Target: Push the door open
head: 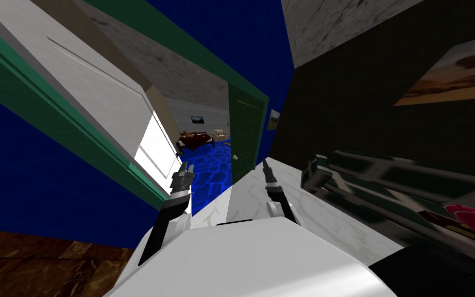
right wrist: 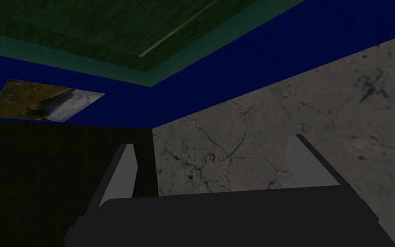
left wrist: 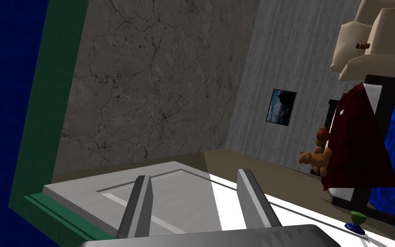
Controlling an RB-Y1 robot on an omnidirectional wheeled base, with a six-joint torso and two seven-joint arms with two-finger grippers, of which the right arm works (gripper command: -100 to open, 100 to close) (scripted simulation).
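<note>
White door (head: 97,93), green frame (left wrist: 51,85), deep blue wall (head: 25,175), blue cobble-patterned floor (head: 213,170)

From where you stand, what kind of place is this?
Probably a house. I am next to a white door, and past it is a room with a cream armchair, a teddy bear and a picture on the wall.

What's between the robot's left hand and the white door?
Nothing. In the left wrist view the left gripper, fingers open, points straight at the white door, with the stretch between them bare.
</note>
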